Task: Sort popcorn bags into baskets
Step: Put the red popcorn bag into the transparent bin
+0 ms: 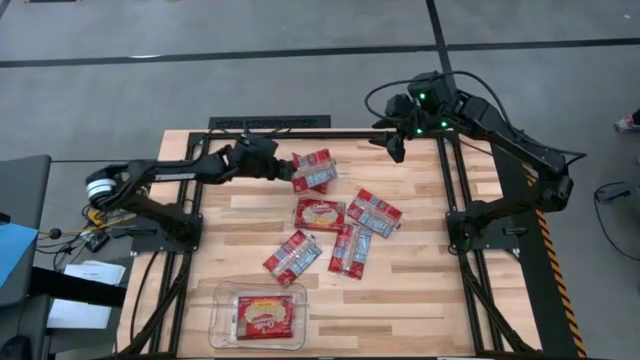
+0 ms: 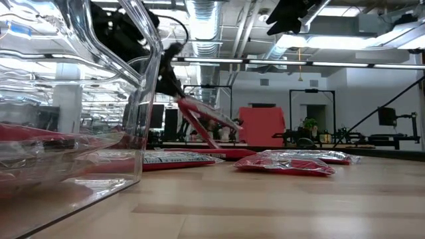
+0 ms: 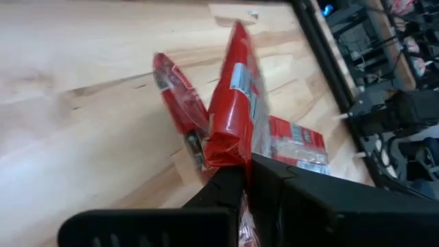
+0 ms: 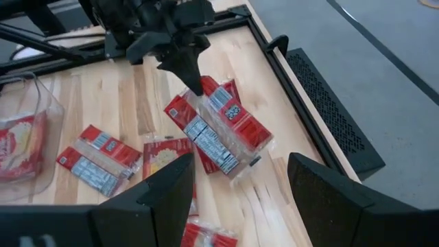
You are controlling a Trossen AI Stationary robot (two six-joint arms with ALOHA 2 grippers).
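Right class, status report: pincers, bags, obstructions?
Left pincer shut on a popcorn bag, far edge. Right pincer open, raised. One bag in tub. No obstructions.

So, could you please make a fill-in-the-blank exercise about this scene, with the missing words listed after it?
1. The ___ gripper is shut on the corner of a popcorn bag.
2. The clear basket holds ___ bag.
3. The right gripper hovers over the table's far edge with its jaws ___.
4. The gripped bag is lifted at one end, and the basket bag shows its ___ picture.

Missing words: left; one; open; popcorn
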